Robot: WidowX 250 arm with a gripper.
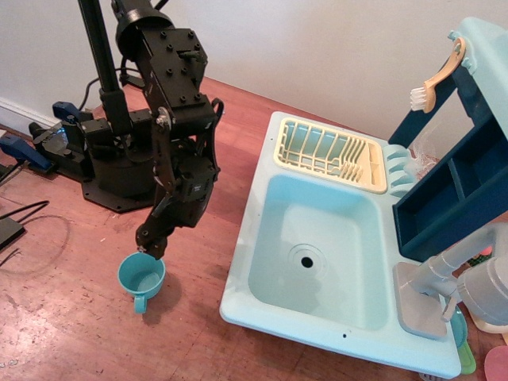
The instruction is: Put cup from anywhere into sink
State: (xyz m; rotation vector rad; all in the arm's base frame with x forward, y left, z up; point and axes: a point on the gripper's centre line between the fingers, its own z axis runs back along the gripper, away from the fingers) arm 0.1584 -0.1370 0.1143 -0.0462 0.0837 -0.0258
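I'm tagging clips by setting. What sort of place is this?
Likely a robot lab's play-kitchen setup: a toy sink with a dish rack on a wooden tabletop, by a black arm.

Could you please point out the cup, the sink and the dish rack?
cup (141,275): the only camera view, on its inner floor.
sink (349,230): the only camera view, on the bare basin floor, right of the drain.
dish rack (329,155): the only camera view, on its cream slats.

Teal cup (141,277), pale aqua sink (317,254), black gripper (148,246)
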